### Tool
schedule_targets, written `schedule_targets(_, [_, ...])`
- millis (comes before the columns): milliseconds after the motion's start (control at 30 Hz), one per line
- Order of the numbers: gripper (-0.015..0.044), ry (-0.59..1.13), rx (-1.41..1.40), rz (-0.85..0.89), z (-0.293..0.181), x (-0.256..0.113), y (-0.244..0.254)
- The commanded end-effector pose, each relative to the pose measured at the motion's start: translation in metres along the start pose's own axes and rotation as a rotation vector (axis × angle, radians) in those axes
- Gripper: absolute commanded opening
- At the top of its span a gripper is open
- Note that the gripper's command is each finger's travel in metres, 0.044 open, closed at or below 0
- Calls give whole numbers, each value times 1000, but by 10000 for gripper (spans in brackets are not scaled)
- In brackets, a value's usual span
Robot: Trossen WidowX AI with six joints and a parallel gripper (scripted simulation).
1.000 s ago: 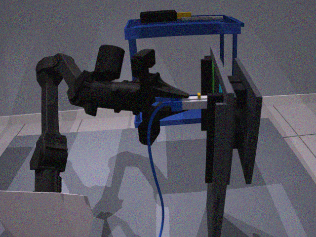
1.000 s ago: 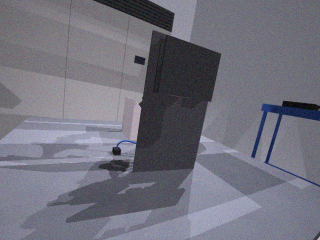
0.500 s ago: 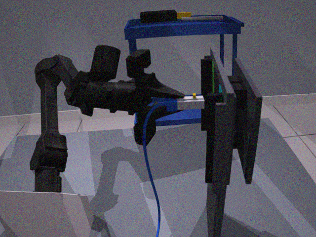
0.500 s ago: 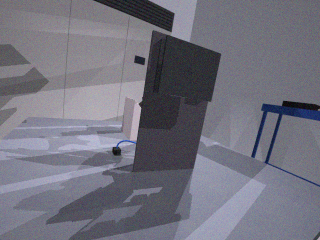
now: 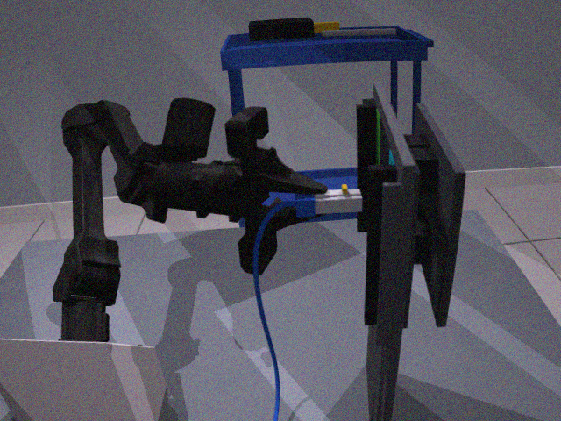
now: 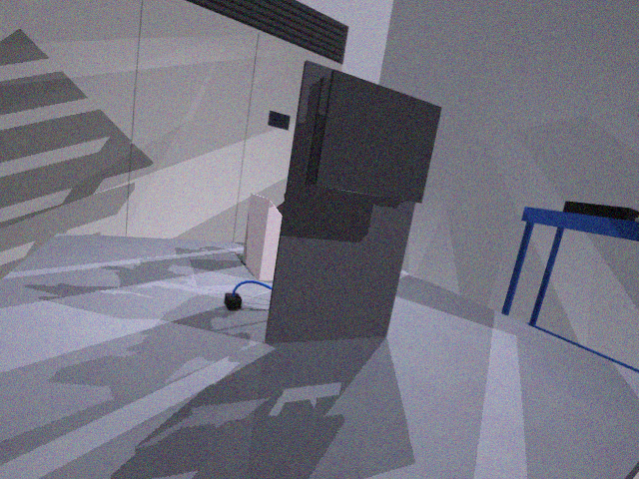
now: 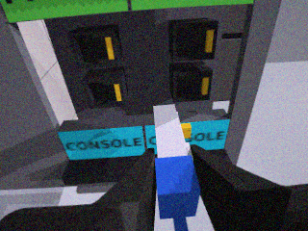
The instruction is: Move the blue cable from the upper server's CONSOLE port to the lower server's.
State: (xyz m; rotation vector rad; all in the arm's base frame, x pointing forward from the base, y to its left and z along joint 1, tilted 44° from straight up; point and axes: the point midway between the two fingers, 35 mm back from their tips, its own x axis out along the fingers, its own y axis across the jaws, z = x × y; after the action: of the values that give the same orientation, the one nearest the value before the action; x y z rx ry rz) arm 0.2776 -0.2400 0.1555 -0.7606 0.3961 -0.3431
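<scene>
The plug (image 5: 337, 204) (image 7: 169, 140) sticks out straight ahead of the gripper (image 5: 319, 203) (image 7: 171, 152), which is clamped on its blue rear end, one finger on each side. From where I'm standing, above and to the side, its long axis runs left to right, nearly level, with the pale nose on the right against the edge of the dark server stand (image 5: 394, 258) (image 6: 335, 288). That edge hides the very tip, so I can't tell whether it touches anything. The yellow tab (image 5: 344, 189) (image 7: 186, 130) rides on the nose, outside the fingers. Looking along the wrist, the nose points to the far side and crosses in front of the right-hand CONSOLE label (image 7: 214, 137), its tip showing below the right column of sockets (image 7: 191, 83). I'd say it's out of its socket, and the next move hangs on lining that axis up squarely with the lower CONSOLE opening before pushing right. The blue cable (image 5: 257, 272) (image 6: 251, 281) (image 7: 180, 223) droops toward the near side, and might tug the nose off line.
</scene>
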Motion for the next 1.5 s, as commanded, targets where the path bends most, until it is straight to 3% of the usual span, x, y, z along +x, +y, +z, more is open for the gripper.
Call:
schedule_targets(0, [0, 6, 4, -5, -1, 2, 21])
schedule_targets(333, [0, 4, 6, -6, 1, -3, 67])
schedule_targets(1467, [0, 77, 10, -7, 9, 9, 62])
